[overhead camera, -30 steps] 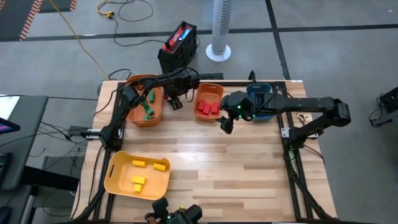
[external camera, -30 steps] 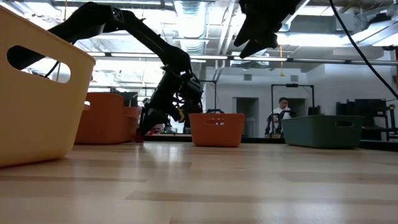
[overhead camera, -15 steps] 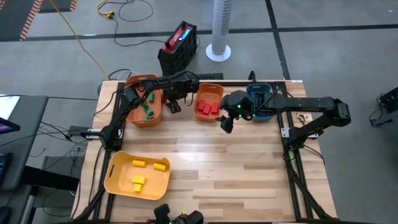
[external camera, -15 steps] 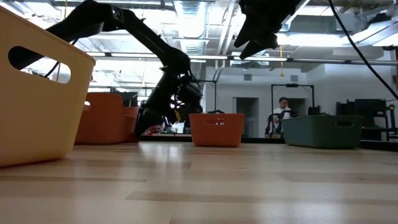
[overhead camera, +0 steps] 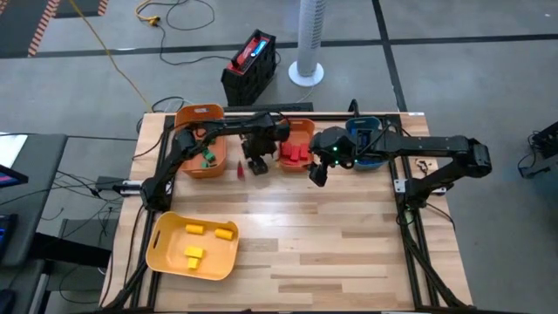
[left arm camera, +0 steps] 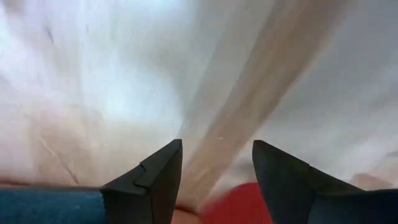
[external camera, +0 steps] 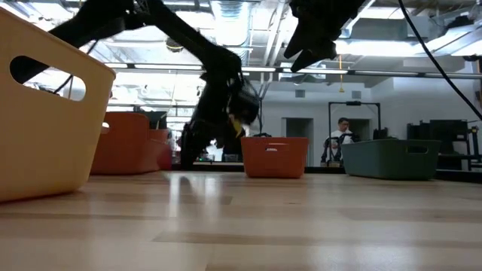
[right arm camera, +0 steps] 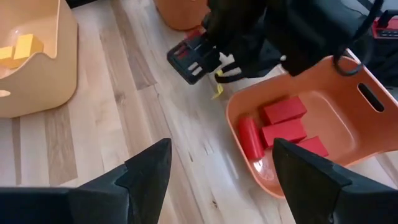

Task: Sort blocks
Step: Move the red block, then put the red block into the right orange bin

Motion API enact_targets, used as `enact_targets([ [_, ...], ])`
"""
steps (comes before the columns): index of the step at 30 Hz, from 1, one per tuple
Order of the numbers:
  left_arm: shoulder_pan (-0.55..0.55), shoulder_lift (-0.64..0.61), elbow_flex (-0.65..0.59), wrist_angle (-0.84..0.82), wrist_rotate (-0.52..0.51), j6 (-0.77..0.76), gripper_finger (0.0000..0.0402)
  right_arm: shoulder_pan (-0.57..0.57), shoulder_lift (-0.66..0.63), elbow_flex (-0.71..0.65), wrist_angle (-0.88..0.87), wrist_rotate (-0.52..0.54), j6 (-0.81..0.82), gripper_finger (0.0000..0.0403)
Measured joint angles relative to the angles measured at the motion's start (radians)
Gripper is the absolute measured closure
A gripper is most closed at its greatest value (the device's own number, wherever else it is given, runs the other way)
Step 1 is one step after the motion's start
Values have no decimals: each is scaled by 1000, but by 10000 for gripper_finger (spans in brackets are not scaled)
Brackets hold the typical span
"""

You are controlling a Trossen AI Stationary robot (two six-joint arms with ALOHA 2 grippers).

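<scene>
One red block (overhead camera: 240,171) lies on the wood between the two orange bins. My left gripper (overhead camera: 254,167) is open just to its right, pointing down close to the table; in the left wrist view a red blur (left arm camera: 239,202) shows low between the open fingers (left arm camera: 217,146). Whether they touch anything I cannot tell. More red blocks (right arm camera: 283,124) lie in the orange bin (overhead camera: 301,133), green blocks (overhead camera: 207,155) in the other orange bin (overhead camera: 196,115), and yellow blocks (overhead camera: 196,242) in the yellow bin (overhead camera: 161,253). My right gripper (overhead camera: 316,177) hangs open above the table, near that red-block bin (right arm camera: 329,99).
A teal bin (overhead camera: 366,133) stands at the far right, behind my right arm. The yellow bin (external camera: 45,105) fills the near left corner. Bare wood (overhead camera: 323,235) spreads across the middle and near right. A person (external camera: 343,135) stands far back in the room.
My left gripper has swung from the far end of the gap between the orange bins toward the table's near edge and right. The red-block bin has slid slightly to the right. A red block now lies bare on the wood left of the gripper.
</scene>
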Motion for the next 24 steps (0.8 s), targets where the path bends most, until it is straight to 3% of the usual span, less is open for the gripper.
enact_targets([
  [2, -18, -20, 5, 11, 5, 2, 212, 0, 0, 0, 0, 0, 0, 113],
  [6, -49, -27, 1, 3, -82, -2, 212, 4, 0, 0, 0, 0, 0, 113],
  [14, -82, -131, 2, -84, -66, -24, 212, 2, 0, 0, 0, 0, -8, 113],
  [18, -152, -187, 3, -164, -39, 84, 212, -10, 0, 0, 0, 0, -35, 113],
  [24, -287, -245, -42, -112, -32, 244, 197, -7, 0, 0, 4, 0, -34, 113],
])
